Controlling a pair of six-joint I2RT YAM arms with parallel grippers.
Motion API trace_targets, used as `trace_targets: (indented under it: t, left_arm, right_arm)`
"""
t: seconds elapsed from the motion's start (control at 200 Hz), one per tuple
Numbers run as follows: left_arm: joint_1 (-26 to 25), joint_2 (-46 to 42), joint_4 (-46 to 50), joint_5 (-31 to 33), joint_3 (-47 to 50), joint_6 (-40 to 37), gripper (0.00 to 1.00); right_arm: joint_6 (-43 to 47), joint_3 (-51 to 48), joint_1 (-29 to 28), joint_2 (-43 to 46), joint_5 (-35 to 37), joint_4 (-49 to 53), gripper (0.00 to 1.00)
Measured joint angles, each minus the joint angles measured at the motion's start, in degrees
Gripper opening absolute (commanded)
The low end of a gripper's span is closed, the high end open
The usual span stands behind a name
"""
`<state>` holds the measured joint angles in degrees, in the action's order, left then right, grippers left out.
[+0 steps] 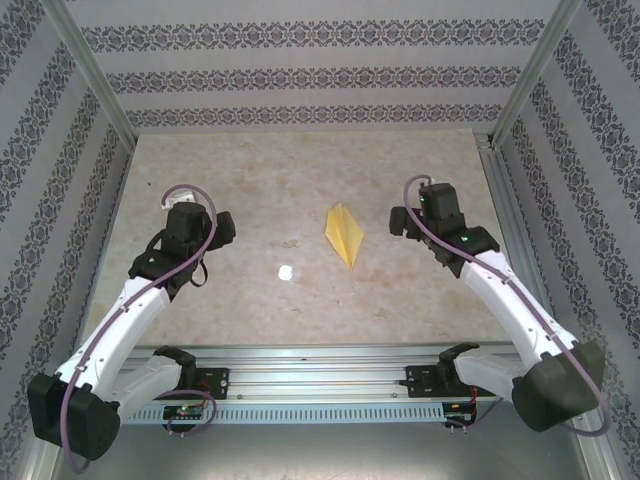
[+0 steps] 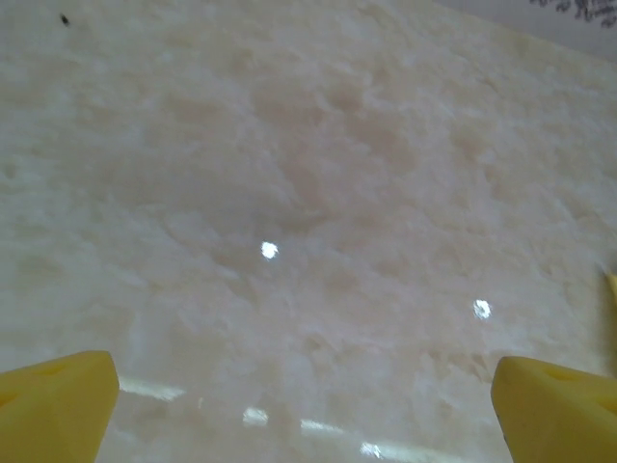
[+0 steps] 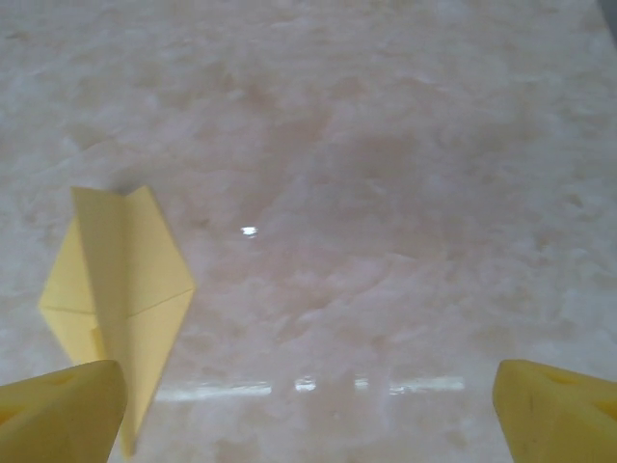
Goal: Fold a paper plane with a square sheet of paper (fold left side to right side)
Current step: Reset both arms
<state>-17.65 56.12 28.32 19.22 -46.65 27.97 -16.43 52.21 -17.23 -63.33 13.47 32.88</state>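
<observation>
Lying flat on the marble-look table [image 1: 250, 180], the paper plane [image 1: 345, 233] sits approx mid-table, btwn the two arms, nearer the R one. It's a slim yellow kite shape w/ a centre crease, its long point aimed toward the arm bases. The left gripper [image 1: 222, 228] hangs well apart from it, jaws spread wide, holding nothing; its yellow fingertips [image 2: 58, 405] frame the tabletop in the wrist view. The right gripper [image 1: 402, 222] is near the plane's R edge, apart from it, also wide open & empty. A small white spot [image 1: 285, 271] lies on the table just L of the plane's point.
</observation>
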Motion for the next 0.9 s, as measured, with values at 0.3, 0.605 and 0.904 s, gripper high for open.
trace_targets:
  t: [0.3, 0.605, 0.904]
  left_arm:
    - [0.55, -0.20, -19.45, 13.18, 14.05, -16.59, 1.00]
    - [5.81, 4.68, -37.62, 12.68, 24.92, -23.58, 1.00]
    - [9.94, 12.81, -56.15, 3.04, 29.35, -26.88, 1.00]
  right_arm:
    - [2.86, -26.43, 15.47, 8.41, 1.33, -27.21, 0.98]
    - [10.56, -35.12, 17.77, -5.64, 0.68, -61.92, 0.98]
    - [13.40, -36.96, 18.40, -25.35, -4.59, -88.37, 0.98]
